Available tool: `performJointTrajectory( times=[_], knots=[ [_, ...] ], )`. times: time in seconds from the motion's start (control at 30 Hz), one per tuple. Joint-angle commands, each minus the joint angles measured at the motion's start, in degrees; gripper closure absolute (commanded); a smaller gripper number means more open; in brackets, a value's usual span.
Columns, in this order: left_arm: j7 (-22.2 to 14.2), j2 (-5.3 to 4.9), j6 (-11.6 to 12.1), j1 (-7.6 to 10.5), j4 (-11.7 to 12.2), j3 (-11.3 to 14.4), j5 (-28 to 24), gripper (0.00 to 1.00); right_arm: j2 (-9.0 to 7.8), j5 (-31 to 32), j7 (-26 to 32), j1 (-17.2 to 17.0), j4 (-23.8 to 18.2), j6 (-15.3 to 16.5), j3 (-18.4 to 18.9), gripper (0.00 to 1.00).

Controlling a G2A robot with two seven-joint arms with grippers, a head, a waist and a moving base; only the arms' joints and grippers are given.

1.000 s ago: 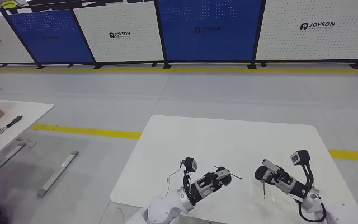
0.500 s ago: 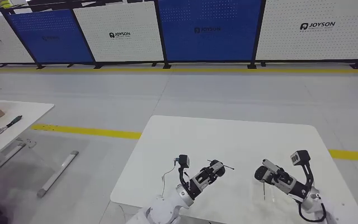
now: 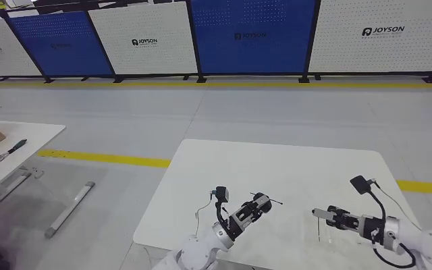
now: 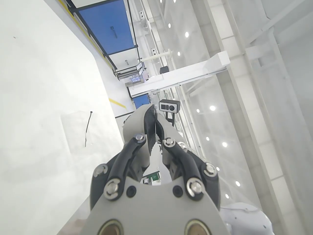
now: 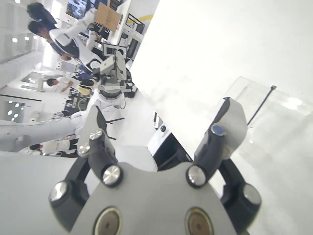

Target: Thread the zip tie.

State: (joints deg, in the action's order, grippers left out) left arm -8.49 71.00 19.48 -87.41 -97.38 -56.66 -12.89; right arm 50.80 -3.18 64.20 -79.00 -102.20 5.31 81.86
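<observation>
The left gripper (image 3: 263, 201) sits over the near part of the white tabletop (image 3: 270, 162), its jaws together and clamped on a thin black zip tie (image 3: 277, 201), which sticks out to both sides of the tips in the top view. In the left wrist view this gripper (image 4: 151, 119) shows its dark pads (image 4: 149, 123) pressed flat against each other; the strip between them is too thin to make out there. The right gripper (image 3: 317, 214) is well apart from the left one, also over the near part of the tabletop, with its jaws wide apart and nothing between them – plain in its own wrist view (image 5: 161, 106). A second tie (image 3: 318, 229) lies straight and flat on a clear sheet (image 5: 269, 113) on the tabletop, just beside the right gripper and not touching it. In the right wrist view the second tie (image 5: 260, 106) lies off to one side of the jaws, its small square head at the far end. From the left wrist view the second tie (image 4: 87, 128) lies well away on the sheet (image 4: 73, 133), untouched
</observation>
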Motion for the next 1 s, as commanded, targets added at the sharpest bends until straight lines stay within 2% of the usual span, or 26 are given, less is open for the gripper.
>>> performJointTrajectory(
  times=[0.0, 0.43, 0.5, 0.63, 0.8, 0.97],
  knots=[
    [0.0, 0.0, 0.0, 0.0, 0.0, 0.0, 0.0, 1.0, 0.04, 0.13, -0.15, 0.29, -0.07, 0.21, -0.3, 0.0],
    [0.0, 0.0, 0.0, 0.0, 0.0, 0.0, 0.0, 1.0, 0.05, 0.23, -0.45, 0.25, -0.08, 0.25, -0.3, 0.0],
    [0.0, 0.0, 0.0, 0.0, 0.0, 0.0, 0.0, 1.0, -0.04, 2.25, -0.87, 0.23, -0.44, 0.61, -0.42, 0.0],
    [0.0, 0.0, 0.0, 0.0, 0.0, 0.0, 0.0, 1.0, -0.44, 4.14, 4.59, 1.96, 0.03, 2.24, -0.88, 0.0],
    [0.0, 0.0, 0.0, 0.0, 0.0, 0.0, 0.0, 1.0, -0.82, 7.14, 10.94, 5.11, 1.79, 2.55, -2.66, 0.0],
    [0.0, 0.0, 0.0, 0.0, 0.0, 0.0, 0.0, 1.0, -0.85, 8.32, 12.11, 6.1, 2.04, 2.71, -3.66, 0.0]
  ],
)
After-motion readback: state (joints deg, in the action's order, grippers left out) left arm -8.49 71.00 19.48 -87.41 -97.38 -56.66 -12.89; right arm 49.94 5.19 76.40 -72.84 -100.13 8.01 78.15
